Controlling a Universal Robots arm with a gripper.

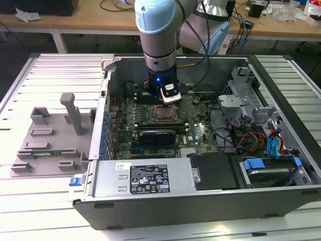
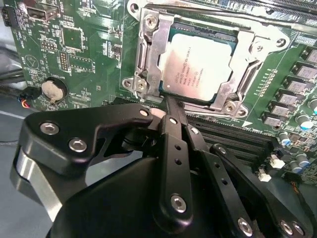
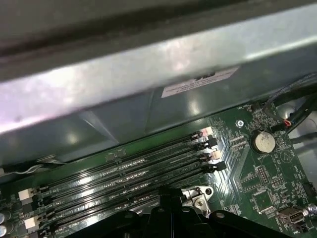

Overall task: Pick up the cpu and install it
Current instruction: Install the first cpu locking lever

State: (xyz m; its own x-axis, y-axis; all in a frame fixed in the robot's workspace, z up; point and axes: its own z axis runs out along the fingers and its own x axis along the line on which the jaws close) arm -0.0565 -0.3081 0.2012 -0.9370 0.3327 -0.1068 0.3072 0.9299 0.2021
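The cpu [image 2: 198, 67], a pale silver square chip, lies flat inside the open metal socket frame [image 2: 147, 54] on the green motherboard [image 2: 79, 54]. In the exterior view the cpu [image 1: 161, 113] sits mid-board inside the open computer case [image 1: 200, 206]. My gripper [image 2: 168, 101] is shut, with its black fingers brought together into one narrow tip at the cpu's near edge. I cannot tell whether the tip touches the chip. Nothing is held between the fingers. Seen from outside, the gripper [image 1: 169, 100] hangs just behind the socket under the arm.
A grey plastic tray [image 1: 50, 135] with raised blocks lies outside the case at the exterior view's left. Memory slots [image 3: 129, 173] run beside the socket, below the case wall [image 3: 148, 74]. A coin battery [image 3: 262, 141], a power supply [image 1: 145, 178] and cabled drive bays [image 1: 261, 140] crowd the case.
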